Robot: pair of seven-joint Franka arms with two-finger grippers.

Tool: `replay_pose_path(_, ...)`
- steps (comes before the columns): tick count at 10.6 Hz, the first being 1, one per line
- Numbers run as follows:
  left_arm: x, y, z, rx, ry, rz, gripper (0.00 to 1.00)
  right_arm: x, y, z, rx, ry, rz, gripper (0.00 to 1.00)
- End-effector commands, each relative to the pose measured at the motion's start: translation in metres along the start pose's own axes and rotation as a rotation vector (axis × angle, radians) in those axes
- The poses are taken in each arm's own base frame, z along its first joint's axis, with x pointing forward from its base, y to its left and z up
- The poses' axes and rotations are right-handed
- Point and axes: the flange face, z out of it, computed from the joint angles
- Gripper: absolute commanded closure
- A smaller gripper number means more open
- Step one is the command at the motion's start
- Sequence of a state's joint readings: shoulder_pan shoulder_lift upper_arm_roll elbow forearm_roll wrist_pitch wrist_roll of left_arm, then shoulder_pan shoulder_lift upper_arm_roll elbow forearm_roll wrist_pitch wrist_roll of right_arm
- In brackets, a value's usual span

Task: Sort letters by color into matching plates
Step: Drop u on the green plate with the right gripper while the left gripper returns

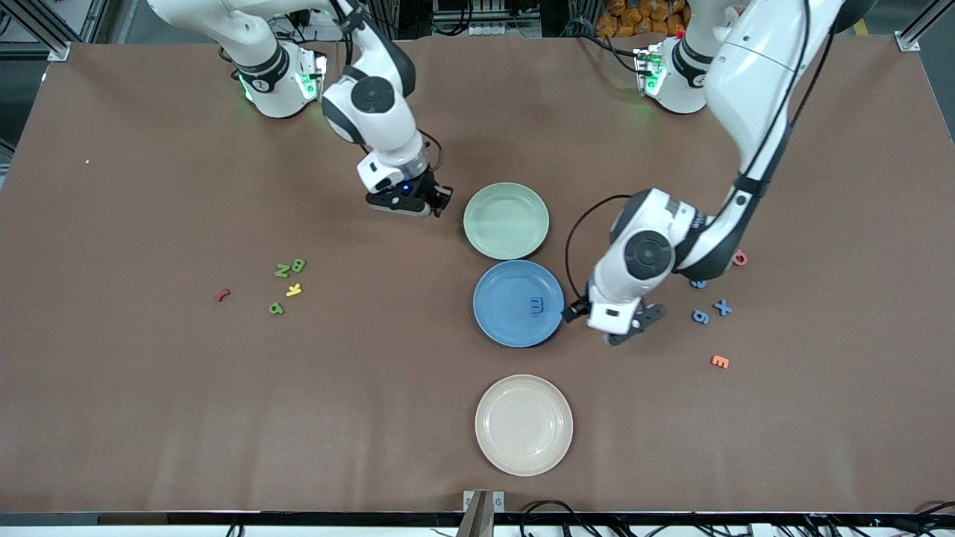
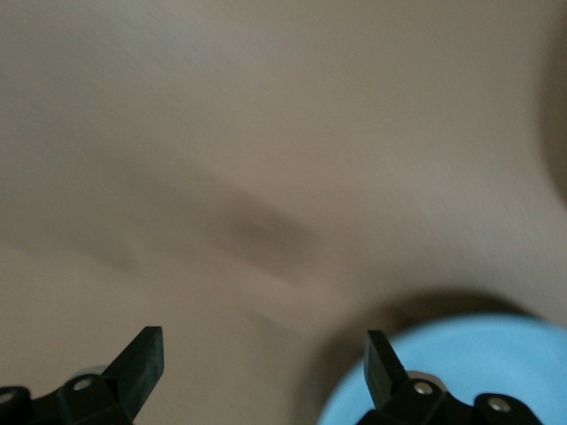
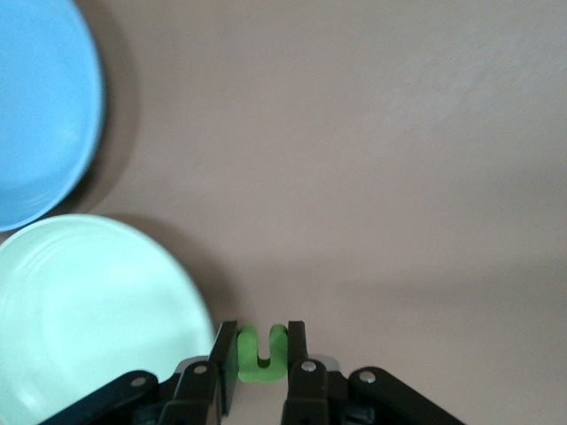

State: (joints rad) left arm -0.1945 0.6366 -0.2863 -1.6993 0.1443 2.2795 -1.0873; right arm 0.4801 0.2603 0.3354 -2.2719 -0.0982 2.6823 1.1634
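- Letters, front view: a small dark-blue foam letter (image 1: 537, 305) lies in the round blue plate (image 1: 501, 322) at frame centre; the left claw (image 1: 628, 328) hovers beside it; the pale green plate (image 1: 506, 221) sits just above.
- Left wrist view: the left claw (image 2: 266, 363) is spread wide, holding nothing.
- Right wrist view: the right claw (image 3: 260, 359) is clenched on a green foam letter (image 3: 262, 354) at the frame's bottom.

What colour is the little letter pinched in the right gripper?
Green. The letter shows best in the right wrist view, clamped in the right gripper.

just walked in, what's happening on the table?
Two arms are sorting foam letters by color. The right hand is shut on a green letter beside the green plate, not yet over it. The left hand hangs open at the edge of the blue plate, which holds one blue letter. The beige plate has nothing on it.
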Motion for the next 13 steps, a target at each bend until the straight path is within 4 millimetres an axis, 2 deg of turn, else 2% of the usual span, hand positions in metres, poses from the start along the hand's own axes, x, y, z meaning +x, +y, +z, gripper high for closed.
replay_pose_path(1, 0.046, -0.037, -0.016, 0.046, 0.078, -0.203, 0.0, -0.024, -0.063, 0.002, -0.01, -0.037, 0.073, 1.0)
replay_pose_path(3, 0.056, -0.052, -0.005, 0.065, 0.072, -0.33, 0.0, -0.04, -0.081, 0.011, -0.006, -0.041, 0.096, 1.0)
replay_pose_path(4, 0.06, -0.067, 0.006, 0.091, 0.061, -0.351, 0.0, -0.042, -0.091, 0.018, -0.006, -0.029, 0.117, 1.0)
replay_pose_path(6, 0.087, -0.103, 0.006, 0.114, 0.091, -0.373, 0.0, -0.044, -0.103, 0.036, -0.014, -0.011, 0.162, 1.0)
replay_pose_path(9, 0.098, -0.146, 0.009, 0.05, 0.149, -0.364, 0.0, -0.048, -0.118, 0.052, -0.014, -0.005, 0.196, 1.0)
replay_pose_path(10, 0.104, -0.158, 0.009, 0.026, 0.157, -0.371, 0.0, -0.045, -0.121, 0.054, -0.01, -0.005, 0.204, 0.92)
replay_pose_path(12, 0.114, -0.174, 0.012, -0.065, 0.187, -0.396, 0.0, -0.041, -0.123, 0.052, -0.02, -0.002, 0.232, 0.3)
replay_pose_path(13, 0.109, -0.178, 0.019, -0.093, 0.189, -0.394, 0.0, -0.04, -0.124, 0.05, -0.03, 0.003, 0.243, 0.03)
